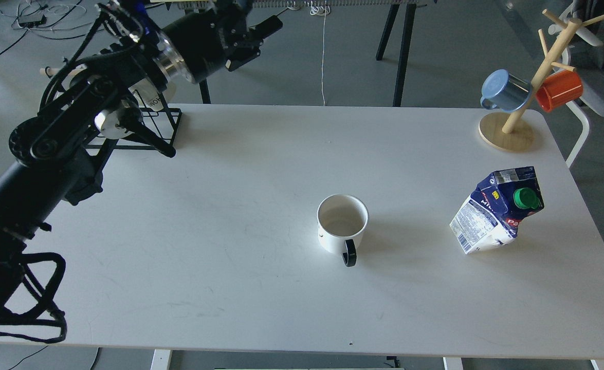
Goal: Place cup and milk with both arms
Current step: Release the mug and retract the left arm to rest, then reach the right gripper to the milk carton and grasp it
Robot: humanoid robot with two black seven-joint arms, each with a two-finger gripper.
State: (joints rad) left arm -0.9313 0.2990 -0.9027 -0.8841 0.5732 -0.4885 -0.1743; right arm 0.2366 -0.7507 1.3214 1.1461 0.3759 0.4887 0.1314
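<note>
A white cup (342, 225) with a black handle stands upright near the middle of the white table (230, 267), handle toward me. A blue and white milk carton (498, 209) with a green cap stands dented and leaning at the right. My left gripper (259, 40) is raised high above the table's back left edge, far from the cup, open and empty. My right arm is out of view.
A black wire rack (170, 119) with white mugs stands at the back left, partly hidden by my left arm. A wooden mug tree (507, 134) holding a blue mug (505, 91) and an orange mug (559, 90) stands at the back right.
</note>
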